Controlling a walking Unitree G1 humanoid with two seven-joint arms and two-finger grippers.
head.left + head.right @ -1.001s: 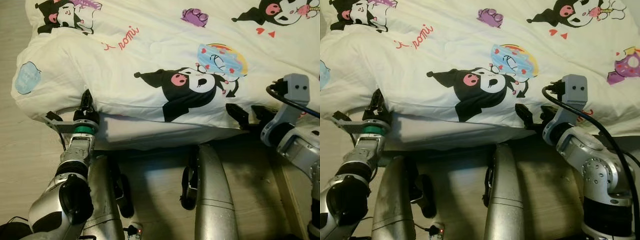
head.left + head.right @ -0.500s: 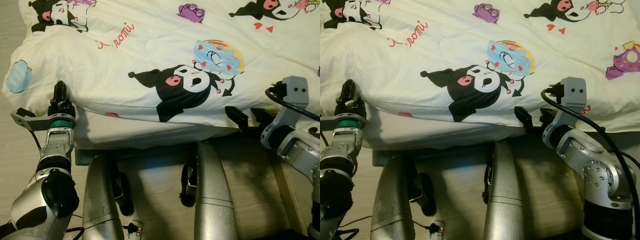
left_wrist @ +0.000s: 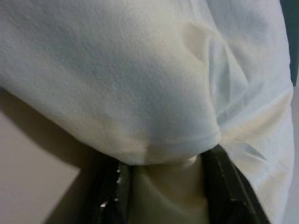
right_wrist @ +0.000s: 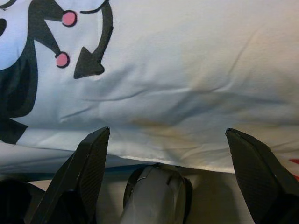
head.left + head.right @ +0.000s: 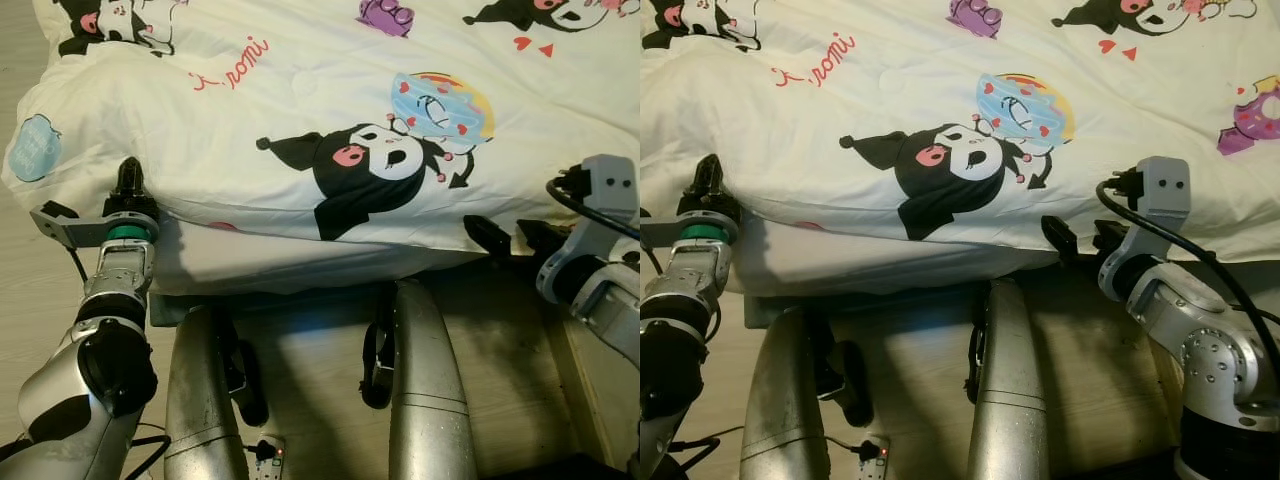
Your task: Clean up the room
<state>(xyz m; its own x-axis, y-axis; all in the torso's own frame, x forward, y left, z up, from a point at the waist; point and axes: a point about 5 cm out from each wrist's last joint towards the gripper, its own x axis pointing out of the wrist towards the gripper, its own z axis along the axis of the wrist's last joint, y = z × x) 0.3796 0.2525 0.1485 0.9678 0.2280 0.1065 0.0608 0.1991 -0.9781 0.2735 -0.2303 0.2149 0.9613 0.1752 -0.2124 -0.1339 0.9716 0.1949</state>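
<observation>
A cream duvet (image 5: 300, 110) printed with black cartoon figures covers the bed and hangs over its near edge. My left gripper (image 5: 130, 182) is at the duvet's left front corner. In the left wrist view its fingers (image 3: 114, 193) hold a bunched fold of the cloth (image 3: 163, 140), so it is shut on the duvet. My right gripper (image 5: 510, 238) sits at the hanging edge on the right, open. The right wrist view has its two fingers (image 4: 88, 163) spread wide with their tips just past the hem (image 4: 163, 154), over the duvet, with no cloth between them.
A white mattress side (image 5: 270, 262) shows under the duvet edge. My two silver legs (image 5: 425, 380) stand on the wood floor (image 5: 310, 400) close to the bed. A cable and a small device (image 5: 262, 452) lie on the floor by my left leg.
My left gripper has shifted left along the duvet's edge toward the corner. The duvet has shifted slightly. The right gripper stays at the hem, open as before.
</observation>
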